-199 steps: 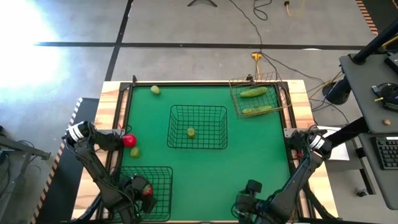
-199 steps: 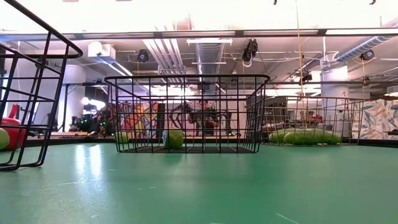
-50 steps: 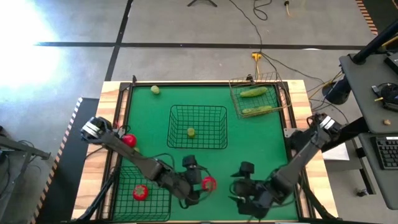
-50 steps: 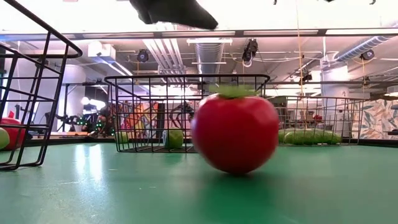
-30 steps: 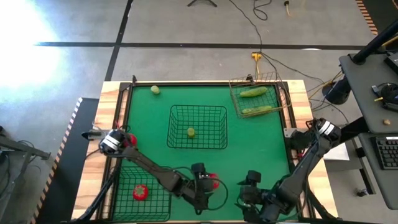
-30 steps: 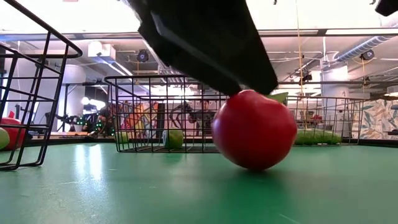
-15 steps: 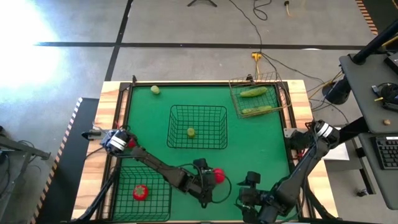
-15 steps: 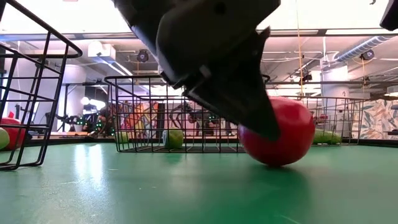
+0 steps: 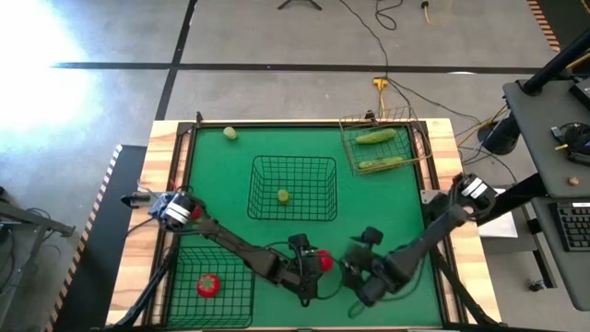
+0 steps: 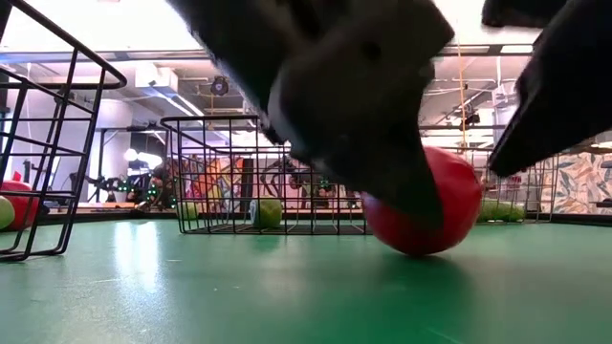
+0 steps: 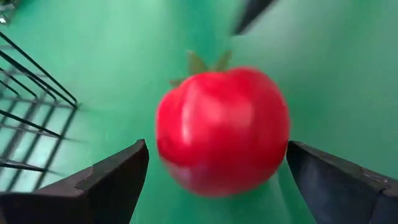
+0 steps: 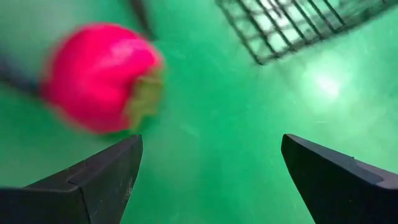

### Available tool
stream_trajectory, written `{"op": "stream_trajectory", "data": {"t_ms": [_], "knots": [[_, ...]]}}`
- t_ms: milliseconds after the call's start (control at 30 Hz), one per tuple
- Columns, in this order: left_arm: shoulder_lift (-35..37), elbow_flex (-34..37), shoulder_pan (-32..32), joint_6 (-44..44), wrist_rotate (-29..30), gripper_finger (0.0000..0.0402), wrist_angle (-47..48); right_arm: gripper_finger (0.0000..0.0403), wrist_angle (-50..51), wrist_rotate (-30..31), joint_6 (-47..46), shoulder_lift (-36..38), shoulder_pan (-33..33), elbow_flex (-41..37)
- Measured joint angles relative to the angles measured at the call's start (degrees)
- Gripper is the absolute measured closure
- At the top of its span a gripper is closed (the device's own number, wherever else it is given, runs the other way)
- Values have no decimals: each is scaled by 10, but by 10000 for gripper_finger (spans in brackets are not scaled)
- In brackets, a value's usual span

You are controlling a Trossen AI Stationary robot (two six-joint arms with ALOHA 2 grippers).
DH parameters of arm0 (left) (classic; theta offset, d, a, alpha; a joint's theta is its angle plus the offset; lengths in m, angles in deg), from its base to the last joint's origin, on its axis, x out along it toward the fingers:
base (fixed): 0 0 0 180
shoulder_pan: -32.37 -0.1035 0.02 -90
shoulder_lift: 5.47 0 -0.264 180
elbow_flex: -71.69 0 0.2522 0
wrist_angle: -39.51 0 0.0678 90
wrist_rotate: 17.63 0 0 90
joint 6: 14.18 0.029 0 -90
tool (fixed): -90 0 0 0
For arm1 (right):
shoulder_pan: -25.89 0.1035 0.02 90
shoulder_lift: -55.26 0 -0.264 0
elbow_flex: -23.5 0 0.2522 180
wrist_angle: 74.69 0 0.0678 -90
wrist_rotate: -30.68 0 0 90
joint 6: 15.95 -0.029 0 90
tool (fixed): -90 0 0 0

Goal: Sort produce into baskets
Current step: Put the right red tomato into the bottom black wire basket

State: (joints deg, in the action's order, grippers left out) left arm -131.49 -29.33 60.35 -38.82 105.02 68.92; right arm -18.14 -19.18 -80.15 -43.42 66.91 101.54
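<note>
At the near edge of the green table (image 9: 396,203), a red tomato (image 9: 324,261) is seen resting on the mat, framed by both grippers. The left gripper (image 9: 312,267) is set right at the tomato, its fingers (image 11: 112,180) spread wide to either side of the fruit in the left wrist view, nothing yet clamped. The right gripper (image 9: 355,269) is brought in just beside the tomato from the other side, its fingers (image 12: 93,180) likewise held apart and empty, the tomato (image 12: 99,78) shown ahead of them and off to one side. In the low view the tomato (image 10: 440,205) is partly covered by the dark bulk of the left gripper. A second tomato (image 9: 208,285) is found inside the dark basket (image 9: 243,288) at the near left corner, and a third red piece (image 9: 194,212) is glimpsed by the left arm's base. The middle dark basket (image 9: 304,166) is occupied by one pale round fruit (image 9: 283,195). Two cucumbers (image 9: 376,136) are held in the tan basket (image 9: 348,148) at the far right. Another pale fruit (image 9: 230,133) is left loose near the far left corner.
</note>
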Motion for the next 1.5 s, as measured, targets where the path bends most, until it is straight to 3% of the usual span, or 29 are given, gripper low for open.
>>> {"op": "stream_trajectory", "data": {"t_ms": [300,833,1067,1167,1333,1500], "knots": [[-24,0,2,-13,-5,40,-38,27,-288,-33,120,0,-37,-65],[-24,-1,4,-14,-6,45,-37,26,-259,-32,138,0,-39,-58],[-8,-1,5,-16,-22,114,25,26,-255,-40,136,0,-39,-58],[6,-1,12,-16,-22,124,39,26,-252,-42,132,0,-39,-58],[59,-1,38,-15,-19,123,65,26,-248,-46,131,0,-39,-58],[161,-1,88,-46,-5,122,141,26,-228,-58,131,0,-39,-50]]}}
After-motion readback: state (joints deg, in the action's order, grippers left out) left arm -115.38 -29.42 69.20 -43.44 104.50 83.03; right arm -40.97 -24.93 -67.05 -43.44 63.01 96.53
